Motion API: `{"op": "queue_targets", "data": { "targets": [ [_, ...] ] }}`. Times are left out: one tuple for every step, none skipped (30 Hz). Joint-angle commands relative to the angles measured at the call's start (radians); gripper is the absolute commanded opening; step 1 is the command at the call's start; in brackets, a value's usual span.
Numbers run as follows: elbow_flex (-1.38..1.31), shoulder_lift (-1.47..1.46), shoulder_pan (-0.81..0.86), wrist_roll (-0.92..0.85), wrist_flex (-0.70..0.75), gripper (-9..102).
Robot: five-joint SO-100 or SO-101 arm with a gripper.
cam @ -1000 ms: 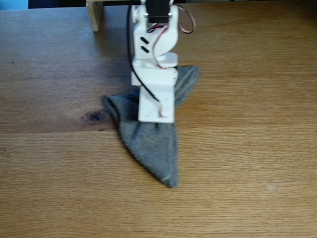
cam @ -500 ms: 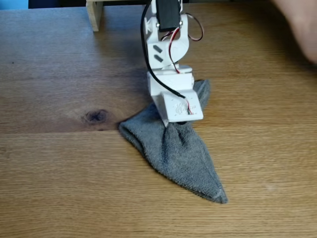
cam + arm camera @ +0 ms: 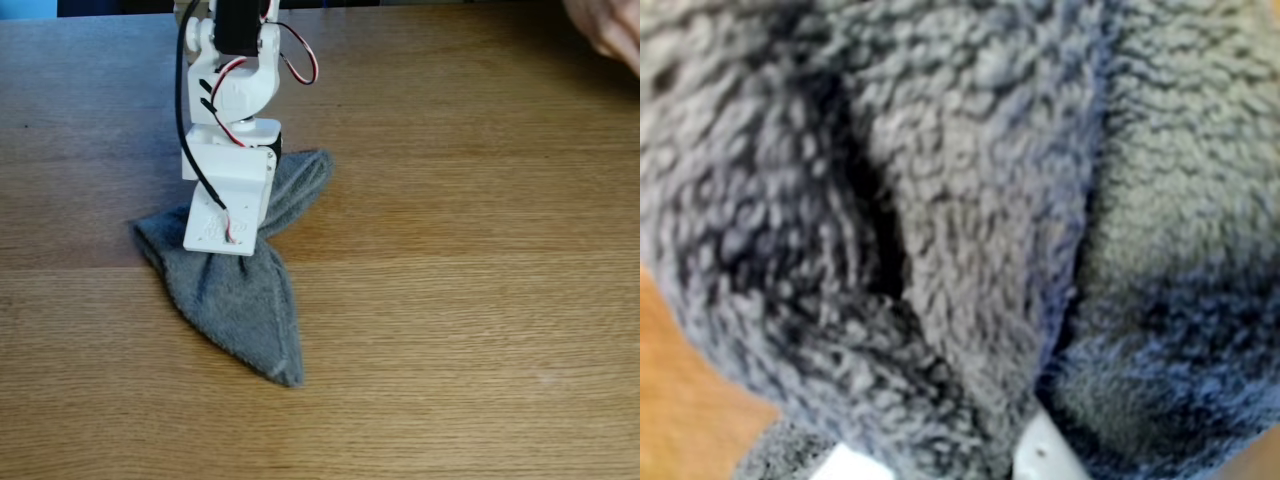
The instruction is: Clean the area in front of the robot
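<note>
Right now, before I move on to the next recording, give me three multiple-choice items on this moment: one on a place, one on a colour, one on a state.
1. In the fixed view, where does the cloth lie?
A. left of centre on the tabletop
B. at the far right edge
C. hanging off the near edge

2. What colour is the cloth?
A. red
B. grey
C. yellow

3. How does the tool stand to the cloth?
A. raised high above it
B. parked far beside it
C. down on it, the fabric bunched under it

Answers: 1 A, the cloth spreads left of the middle. 2 B, the grey terry shows close up in the wrist view. 3 C, the tool's fingers pinch the cloth, whose folds gather there.
</note>
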Motion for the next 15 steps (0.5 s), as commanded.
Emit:
{"op": "queue_targets", "data": {
  "targets": [
    [-0.005, 0.155, 0.028, 0.038, 0.112, 0],
    [-0.009, 0.189, 0.014, 0.044, 0.103, 0],
    [-0.011, 0.225, 0.003, 0.049, 0.087, 0],
    [-0.011, 0.262, -0.003, 0.051, 0.066, 0],
    [-0.011, 0.302, -0.005, 0.051, 0.051, 0],
    [-0.011, 0.337, -0.005, 0.051, 0.043, 0],
    [-0.011, 0.377, 0.002, 0.044, 0.043, 0],
    [-0.011, 0.410, 0.011, 0.038, 0.043, 0],
    [-0.011, 0.436, 0.025, 0.028, 0.041, 0],
    [-0.011, 0.460, 0.044, 0.015, 0.038, 0],
    [-0.011, 0.480, 0.067, 0.002, 0.034, 0],
    [-0.008, 0.499, 0.095, -0.015, 0.031, 0],
    [-0.006, 0.515, 0.121, -0.029, 0.031, 0],
    [-0.003, 0.529, 0.152, -0.044, 0.031, 0],
    [-0.002, 0.545, 0.184, -0.060, 0.031, 0]
  ]
}}
